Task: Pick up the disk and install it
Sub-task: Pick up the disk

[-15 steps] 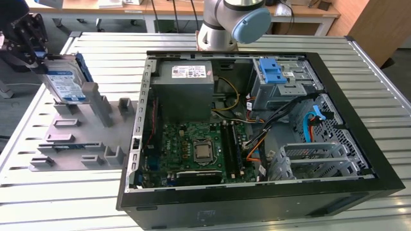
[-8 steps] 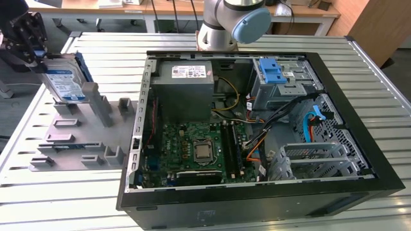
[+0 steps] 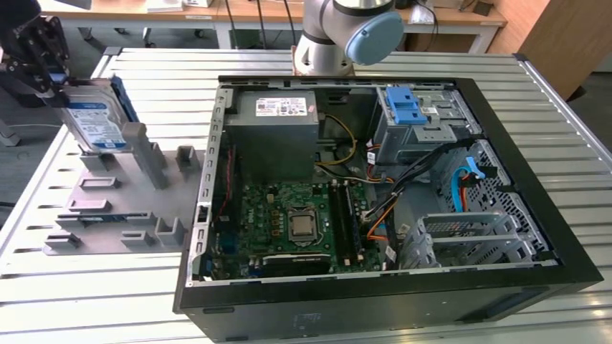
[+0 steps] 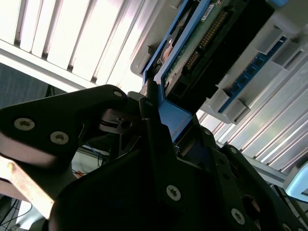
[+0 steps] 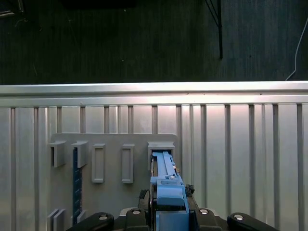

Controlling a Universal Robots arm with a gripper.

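**A:** Disk (image 3: 97,122) location?

**B:** It stands on edge at the far corner of the grey fixture plate (image 3: 105,215), well apart from the open computer case (image 3: 383,179). I judge it is kept upright so that its top end is free to grasp.

**A:** And the claw?

**B:** The gripper (image 3: 50,72) is clamped on the blue carrier bracket (image 3: 119,89) at the disk's upper end (I cannot tell whether the lower end sits in the slot (image 5: 161,146)). The disk is not yet installed.

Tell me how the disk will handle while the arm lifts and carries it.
The disk is probably rigid and heavy for its size: a metal body in a blue bracket. Held upright by its top edge in the pincer, it may swing or slip. Its exposed circuit board looks fragile.
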